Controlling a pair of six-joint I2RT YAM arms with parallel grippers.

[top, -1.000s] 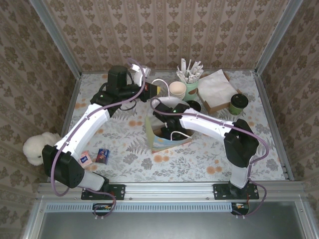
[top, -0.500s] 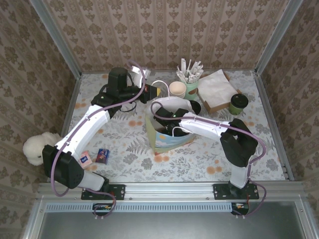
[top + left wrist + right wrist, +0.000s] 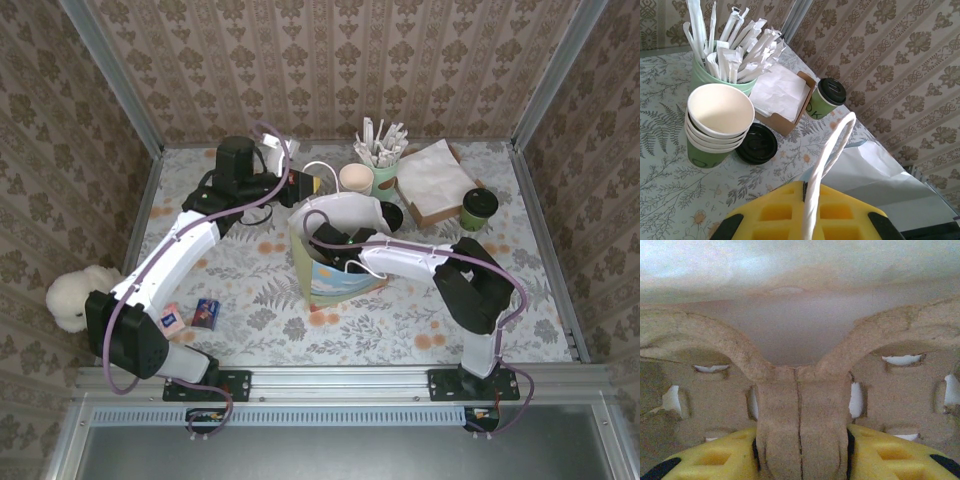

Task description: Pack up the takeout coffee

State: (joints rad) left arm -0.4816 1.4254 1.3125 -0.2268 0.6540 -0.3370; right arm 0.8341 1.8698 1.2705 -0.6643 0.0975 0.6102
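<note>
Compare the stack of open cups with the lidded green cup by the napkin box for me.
The cup stack is several nested cups, open-topped; the lidded cup is single, capped with a black lid. The cup stack stands left of the napkin box, the lidded cup right of it. Both stand upright on the table.

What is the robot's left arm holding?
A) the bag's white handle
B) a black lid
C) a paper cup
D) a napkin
A: the left gripper is closed on the white loop handle of the paper bag, while the stacked cups, napkins and black lids sit apart from it.
</note>
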